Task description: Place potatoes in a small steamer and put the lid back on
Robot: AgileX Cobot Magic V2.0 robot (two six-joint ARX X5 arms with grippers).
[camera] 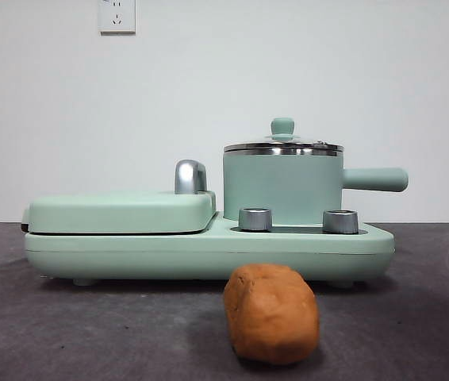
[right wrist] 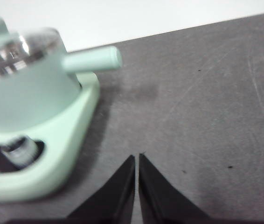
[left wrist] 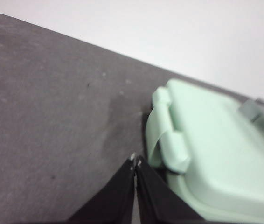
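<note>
Orange-brown potato [camera: 271,314] lies before the steamer [camera: 282,187], long axis toward me; I see both grippers [left wrist: 135,161] [right wrist: 136,157] closed, empty.

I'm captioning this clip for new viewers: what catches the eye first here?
The orange-brown potato lies alone on the dark table, nearest the front camera. Behind it the mint-green steamer pot stands on the cooker base, its glass lid still on.

Your left gripper [left wrist: 135,161] and right gripper [right wrist: 137,156] both hang empty, jaws pinched together, tips nearly touching.
</note>
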